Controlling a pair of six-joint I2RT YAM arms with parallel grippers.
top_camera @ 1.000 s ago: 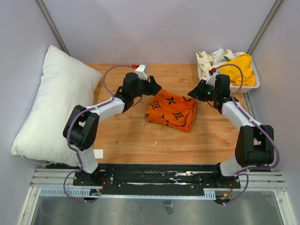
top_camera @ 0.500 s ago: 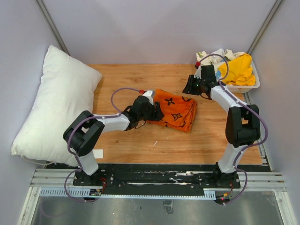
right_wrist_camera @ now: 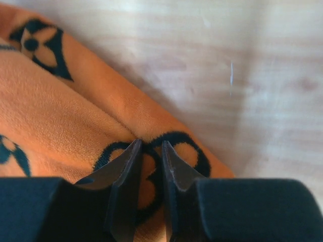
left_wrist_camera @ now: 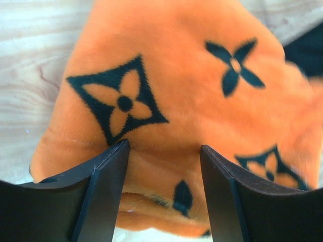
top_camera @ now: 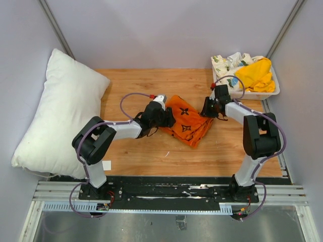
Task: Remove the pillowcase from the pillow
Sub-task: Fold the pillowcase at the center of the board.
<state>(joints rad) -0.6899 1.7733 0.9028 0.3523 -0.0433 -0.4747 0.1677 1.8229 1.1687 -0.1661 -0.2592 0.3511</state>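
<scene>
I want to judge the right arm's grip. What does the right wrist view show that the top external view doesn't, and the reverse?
Only the right wrist view shows the right gripper close up. Its fingers are nearly together at the edge of the pillowcase, by a black circle motif; whether they pinch it is unclear. Only the top external view shows the bare white pillow off to the left, apart from the pillowcase, the left gripper at the pillowcase's other side, and a white bin of cloths at the far right. Both show the orange pillowcase bunched on the wooden table.
</scene>
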